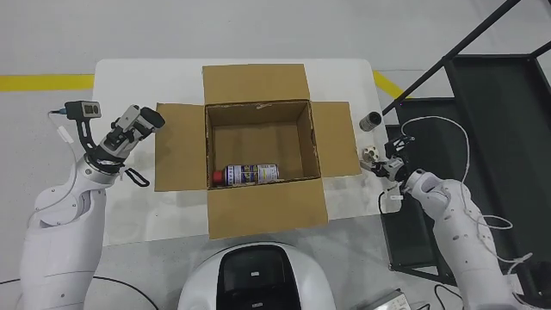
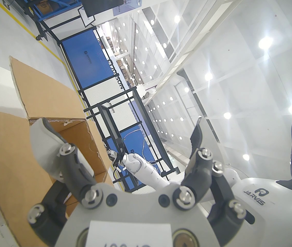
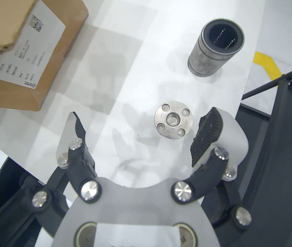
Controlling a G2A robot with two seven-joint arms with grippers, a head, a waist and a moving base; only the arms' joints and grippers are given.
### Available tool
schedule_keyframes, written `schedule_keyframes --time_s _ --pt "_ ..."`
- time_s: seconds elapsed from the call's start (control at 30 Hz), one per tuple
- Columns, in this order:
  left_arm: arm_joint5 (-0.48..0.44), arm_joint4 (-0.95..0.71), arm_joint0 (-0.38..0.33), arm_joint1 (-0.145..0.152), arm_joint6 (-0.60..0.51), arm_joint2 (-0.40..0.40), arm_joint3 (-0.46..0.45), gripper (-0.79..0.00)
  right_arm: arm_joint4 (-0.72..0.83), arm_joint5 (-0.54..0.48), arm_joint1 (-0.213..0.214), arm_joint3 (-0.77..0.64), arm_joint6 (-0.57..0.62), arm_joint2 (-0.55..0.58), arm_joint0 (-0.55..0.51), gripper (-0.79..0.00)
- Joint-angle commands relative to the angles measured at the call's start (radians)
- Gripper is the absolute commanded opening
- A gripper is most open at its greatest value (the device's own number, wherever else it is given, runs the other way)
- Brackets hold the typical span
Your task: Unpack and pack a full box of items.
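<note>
1. Jaws spread wide on the right gripper (image 3: 143, 119), which holds nothing. It hangs over a round, flat steel flange disc (image 3: 173, 122) with four bolt holes, which lies nearer one pad than the other.
2. Just beyond the disc stands an upright grey metal cylinder (image 3: 216, 50), its hollow bore facing up. Both rest near the right edge of the white table (image 1: 138, 86).
3. At mid-table sits the brown cardboard box (image 1: 256, 83), all four flaps folded out.
4. Inside lies a white-labelled spray can (image 1: 247, 174) on its side against the box's near wall. Its long axis runs side to side, with the red cap towards the robot's left.
5. Beside the left flap, the left gripper (image 2: 120, 129) is tilted upward, fingers wide apart and empty.
6. Risk: the disc is thin and off-centre, so closing fingers may shove it rather than pinch it, perhaps towards the table edge.
7. A careless sweep could also topple the cylinder, which would then roll.
</note>
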Motion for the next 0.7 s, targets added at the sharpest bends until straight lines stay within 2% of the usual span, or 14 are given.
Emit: schedule_keyframes --time_s 0.0,0.43,0.47,0.53,0.57,0.6,0.63,0.67 --pt "0.0 0.0 0.0 0.0 0.0 0.0 0.0 0.0 0.002 0.004 -0.002 0.043 0.005 -0.016 0.028 0.0" --pt "0.0 0.0 0.0 0.0 0.0 0.0 0.0 0.0 -0.051 0.08 -0.014 0.238 -0.006 -0.103 0.172 0.0" --pt "0.0 0.0 0.0 0.0 0.0 0.0 0.0 0.0 -0.056 0.086 -0.015 0.244 -0.012 -0.109 0.175 -0.018" --pt "0.0 0.0 0.0 0.0 0.0 0.0 0.0 0.0 -0.069 0.096 -0.016 0.253 -0.024 -0.12 0.18 -0.111" --pt "0.0 0.0 0.0 0.0 0.0 0.0 0.0 0.0 -0.074 0.101 -0.016 0.256 -0.031 -0.124 0.182 -0.182" --pt "0.0 0.0 0.0 0.0 0.0 0.0 0.0 0.0 -0.079 0.105 -0.016 0.259 -0.036 -0.128 0.184 -0.339" --pt "0.0 0.0 0.0 0.0 0.0 0.0 0.0 0.0 -0.084 0.109 -0.016 0.262 -0.039 -0.131 0.185 -0.419" --pt "0.0 0.0 0.0 0.0 0.0 0.0 0.0 0.0 -0.091 0.118 -0.017 0.264 -0.042 -0.135 0.187 -0.443"
